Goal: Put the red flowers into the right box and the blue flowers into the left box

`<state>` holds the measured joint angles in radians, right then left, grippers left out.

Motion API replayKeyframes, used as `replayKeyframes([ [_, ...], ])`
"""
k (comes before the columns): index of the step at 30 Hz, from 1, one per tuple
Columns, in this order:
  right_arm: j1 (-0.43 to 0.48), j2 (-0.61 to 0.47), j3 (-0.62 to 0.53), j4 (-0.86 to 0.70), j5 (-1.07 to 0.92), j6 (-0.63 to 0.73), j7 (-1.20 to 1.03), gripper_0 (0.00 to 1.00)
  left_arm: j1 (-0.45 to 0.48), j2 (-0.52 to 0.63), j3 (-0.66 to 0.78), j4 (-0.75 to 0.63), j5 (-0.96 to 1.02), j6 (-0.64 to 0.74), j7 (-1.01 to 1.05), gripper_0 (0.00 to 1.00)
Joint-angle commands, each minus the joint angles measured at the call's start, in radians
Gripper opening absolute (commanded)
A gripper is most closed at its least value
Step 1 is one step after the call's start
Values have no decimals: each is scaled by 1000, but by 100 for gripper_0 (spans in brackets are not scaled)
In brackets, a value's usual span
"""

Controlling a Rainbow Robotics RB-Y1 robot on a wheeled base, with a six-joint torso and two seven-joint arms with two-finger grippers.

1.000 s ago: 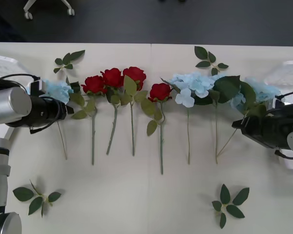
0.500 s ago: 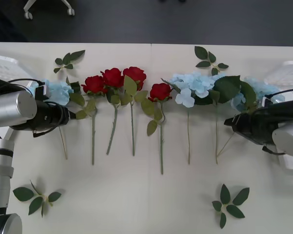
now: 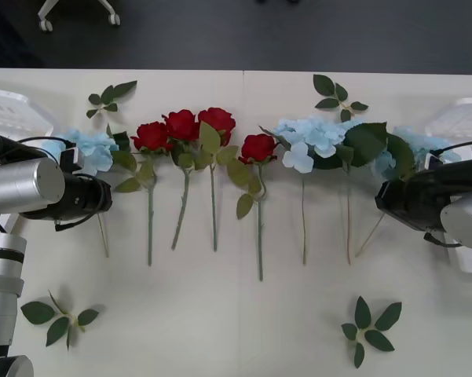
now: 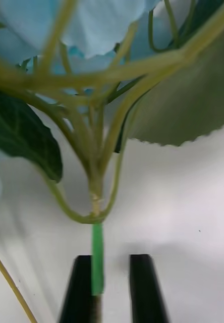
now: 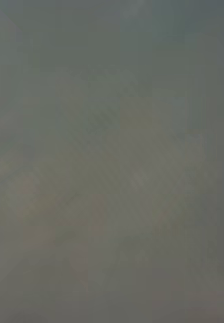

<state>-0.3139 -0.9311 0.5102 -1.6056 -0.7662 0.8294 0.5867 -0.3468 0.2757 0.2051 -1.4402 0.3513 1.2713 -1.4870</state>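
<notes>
Several red flowers (image 3: 181, 126) lie in a row across the middle of the table, stems toward me. Blue flowers (image 3: 310, 135) lie beside them on the right, one more (image 3: 90, 147) at the far left, and one (image 3: 424, 145) at the far right. My right gripper (image 4: 112, 282) is low over that far-right flower's green stem (image 4: 97, 257). Its black fingers (image 4: 145, 287) stand narrowly apart, the stem against one finger and a gap to the other. My left gripper (image 3: 104, 192) hangs over the far-left blue flower's stem. The left box (image 3: 8, 110) and the right box (image 3: 459, 118) stand at the table's two ends.
Flowerless leaf sprigs lie at the back left (image 3: 110, 96), back right (image 3: 338, 98), front left (image 3: 59, 314) and front right (image 3: 369, 326). The table's far edge runs along the top, with dark floor beyond it.
My right arm pushed left along the stem and drew back to the right. My left arm shifted toward me, uncovering more of the far-left blue flower.
</notes>
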Motion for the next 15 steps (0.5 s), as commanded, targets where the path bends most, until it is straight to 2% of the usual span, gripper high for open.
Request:
replayKeyframes([
  [1,-7,12,2,-4,5,1,-15,0,8,7,-7,-17,-3,-4,-6,0],
  [9,-8,9,16,-7,7,1,-13,0,8,7,-7,-32,29,-4,-10,0],
  [15,-7,-41,10,-79,-45,25,-10,0,34,14,59,-147,109,69,-21,0],
])
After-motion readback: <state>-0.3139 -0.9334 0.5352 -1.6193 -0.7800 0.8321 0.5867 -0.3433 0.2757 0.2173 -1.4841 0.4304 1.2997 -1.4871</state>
